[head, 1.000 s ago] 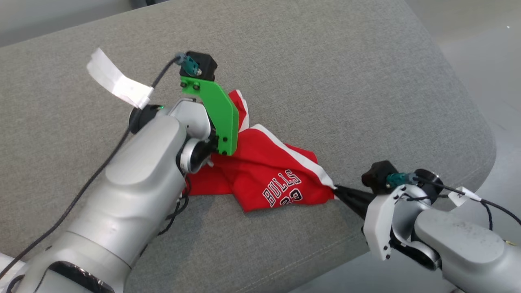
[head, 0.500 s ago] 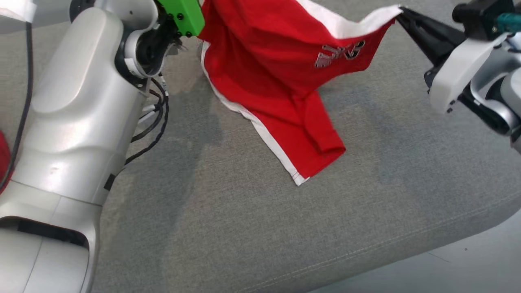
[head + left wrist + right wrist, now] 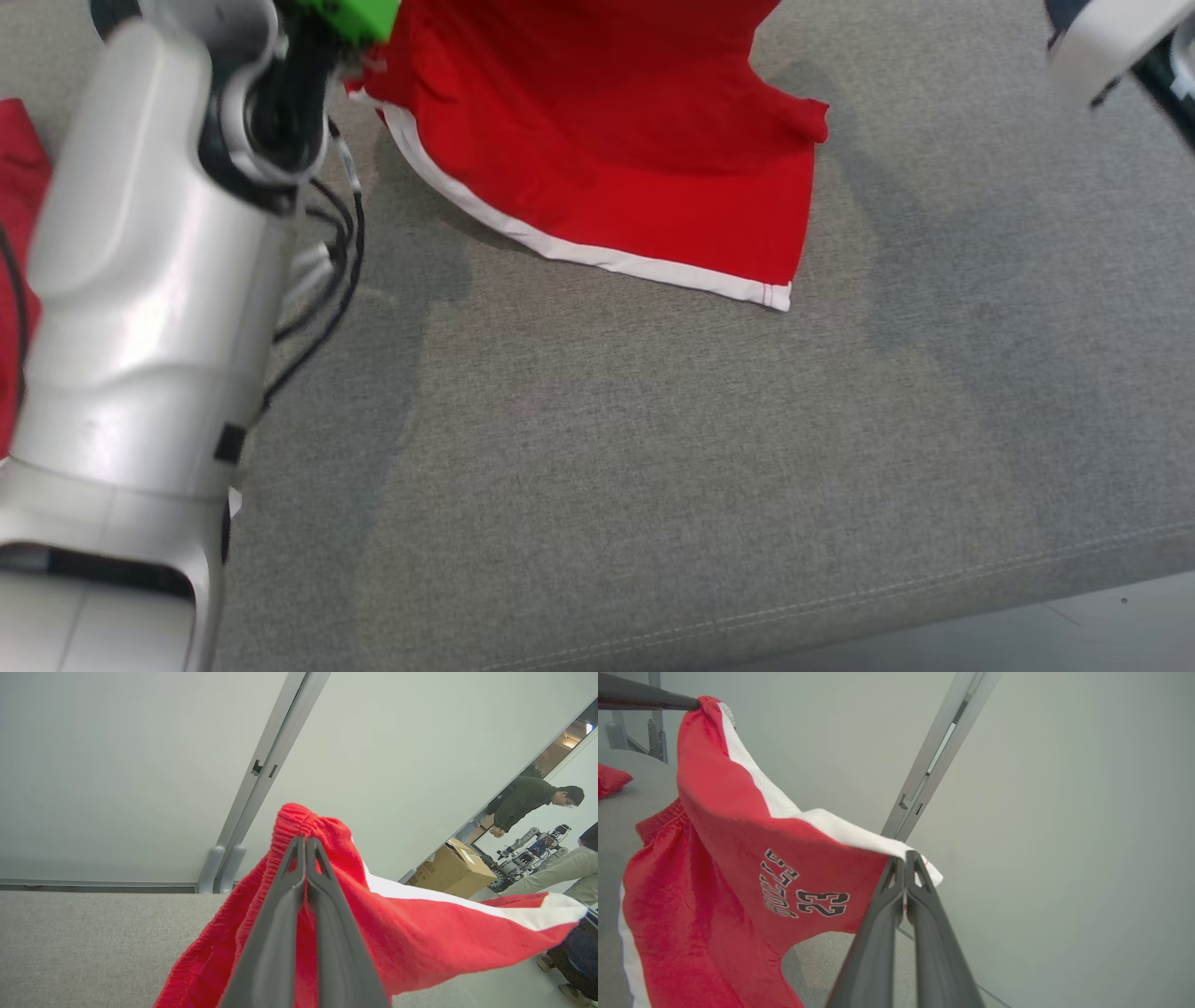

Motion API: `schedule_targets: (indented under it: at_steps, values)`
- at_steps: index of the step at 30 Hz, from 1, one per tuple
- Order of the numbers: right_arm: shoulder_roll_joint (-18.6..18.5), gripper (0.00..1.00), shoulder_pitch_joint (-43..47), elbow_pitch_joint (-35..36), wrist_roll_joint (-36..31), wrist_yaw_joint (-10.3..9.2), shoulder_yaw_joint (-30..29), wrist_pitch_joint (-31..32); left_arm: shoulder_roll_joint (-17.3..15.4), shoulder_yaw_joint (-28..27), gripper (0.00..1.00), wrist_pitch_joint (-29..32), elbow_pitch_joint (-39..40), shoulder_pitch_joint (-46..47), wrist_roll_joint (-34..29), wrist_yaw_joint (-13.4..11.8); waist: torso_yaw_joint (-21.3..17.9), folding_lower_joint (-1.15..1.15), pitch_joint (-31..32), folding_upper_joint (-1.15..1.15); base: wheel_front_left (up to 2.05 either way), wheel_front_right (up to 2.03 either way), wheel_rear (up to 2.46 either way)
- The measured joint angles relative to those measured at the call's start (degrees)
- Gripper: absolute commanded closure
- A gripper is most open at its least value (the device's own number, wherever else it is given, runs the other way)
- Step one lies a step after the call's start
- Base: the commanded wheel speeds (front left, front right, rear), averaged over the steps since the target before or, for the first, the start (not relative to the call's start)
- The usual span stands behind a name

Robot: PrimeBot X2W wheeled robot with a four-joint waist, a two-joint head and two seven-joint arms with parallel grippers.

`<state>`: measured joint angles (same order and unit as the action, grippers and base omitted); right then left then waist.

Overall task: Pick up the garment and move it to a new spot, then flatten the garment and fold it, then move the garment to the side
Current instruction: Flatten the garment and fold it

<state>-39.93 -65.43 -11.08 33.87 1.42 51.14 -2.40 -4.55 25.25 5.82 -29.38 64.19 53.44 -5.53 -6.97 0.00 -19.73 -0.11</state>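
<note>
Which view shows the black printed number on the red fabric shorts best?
The right wrist view: the black printed number faces the camera, unobstructed. In the head view the red fabric shorts present plain cloth; in the left wrist view, the waistband.

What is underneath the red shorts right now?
The grey cushion shows, shadowed, beside the white-trimmed hem of the red shorts. The patch directly below the hanging cloth is covered, so anything lying there cannot be seen.
</note>
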Motion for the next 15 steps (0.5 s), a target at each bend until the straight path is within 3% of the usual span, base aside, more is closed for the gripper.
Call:
schedule_targets:
  at_steps: [7, 15]
  values:
    - [-0.71, 1.00, 17.59, -1.54, 1.53, -0.07, 5.95, -1.75, 0.20, 1.23, 1.00, -6.69, 0.03, -21.86, 2.29, 3.02, 3.34, 0.00, -0.85, 0.00, 0.00, 0.00, 0.00]
    - [-0.85, 1.00, 29.84, -2.35, 5.50, -2.55, 8.01, -3.71, 0.62, 2.88, 1.00, -10.27, 0.54, -35.04, 3.49, 4.32, 5.19, 0.00, 1.37, 0.00, 0.00, 0.00, 0.00]
